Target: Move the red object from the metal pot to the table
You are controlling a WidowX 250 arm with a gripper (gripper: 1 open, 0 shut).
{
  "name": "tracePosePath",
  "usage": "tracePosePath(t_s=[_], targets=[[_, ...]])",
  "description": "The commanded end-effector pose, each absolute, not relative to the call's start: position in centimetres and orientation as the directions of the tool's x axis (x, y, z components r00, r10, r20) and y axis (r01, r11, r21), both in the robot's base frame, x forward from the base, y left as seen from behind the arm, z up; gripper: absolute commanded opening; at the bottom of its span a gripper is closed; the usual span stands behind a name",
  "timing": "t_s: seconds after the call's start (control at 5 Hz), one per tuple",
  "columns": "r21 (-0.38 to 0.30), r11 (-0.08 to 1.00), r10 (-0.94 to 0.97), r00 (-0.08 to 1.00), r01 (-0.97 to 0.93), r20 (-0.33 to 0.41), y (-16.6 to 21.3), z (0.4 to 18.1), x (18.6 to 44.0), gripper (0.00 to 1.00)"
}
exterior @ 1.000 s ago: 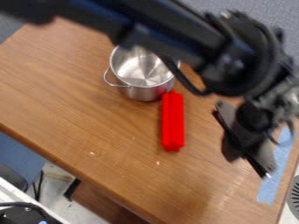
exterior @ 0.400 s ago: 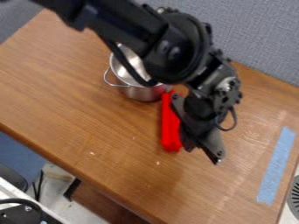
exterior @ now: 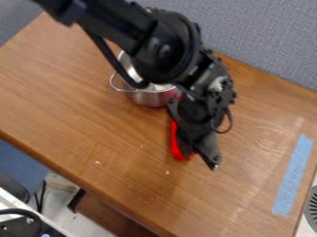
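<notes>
1. Red object (exterior: 180, 146) — a ridged bright red bar with squarish ends and a matte look. It is lying flat on the table, just beside the pot on the side toward the near edge, half hidden by the arm.
2. Metal pot (exterior: 145, 88) — small, round, shiny steel, lidless, one loop handle showing. It is standing toward the far edge and nothing red is showing inside it.
3. Table (exterior: 74, 111) — a brown wood-grain top, with a strip of blue tape (exterior: 291, 176) lying near the right edge.
4. Pincer (exterior: 199, 151) — black, pointing down, jaws together, hanging right over the red bar. Whether it is touching the bar cannot be told.
5. Step in hand — the transfer is still to be done, judging by where the bar is resting. The next move is calling for a secure grip on the bar, then a lift toward the pot.
</notes>
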State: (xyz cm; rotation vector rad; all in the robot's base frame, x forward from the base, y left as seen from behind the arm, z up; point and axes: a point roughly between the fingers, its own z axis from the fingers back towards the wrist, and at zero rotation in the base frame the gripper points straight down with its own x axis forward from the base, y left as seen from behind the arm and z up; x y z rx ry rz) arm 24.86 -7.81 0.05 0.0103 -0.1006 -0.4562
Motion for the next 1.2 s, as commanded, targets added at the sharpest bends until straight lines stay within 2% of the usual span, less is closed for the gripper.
tracePosePath(t_s=[0.0,0.2,0.4,0.6,0.8,1.0], targets=[[0.048,0.870,-0.492,0.862,0.490,0.120,-11.3,3.6,25.6,1.00],[0.065,0.818,-0.575,0.809,0.571,0.121,-16.5,6.3,25.3,0.00],[0.054,0.834,-0.551,0.824,0.549,0.132,-16.6,4.9,27.8,0.00],[0.050,0.788,-0.614,0.780,0.613,0.121,-14.6,4.7,27.1,0.00],[0.049,0.858,-0.513,0.850,0.511,0.119,-16.8,5.6,28.7,0.00],[0.049,0.917,-0.398,0.910,0.395,0.118,-19.0,6.9,29.3,0.00]])
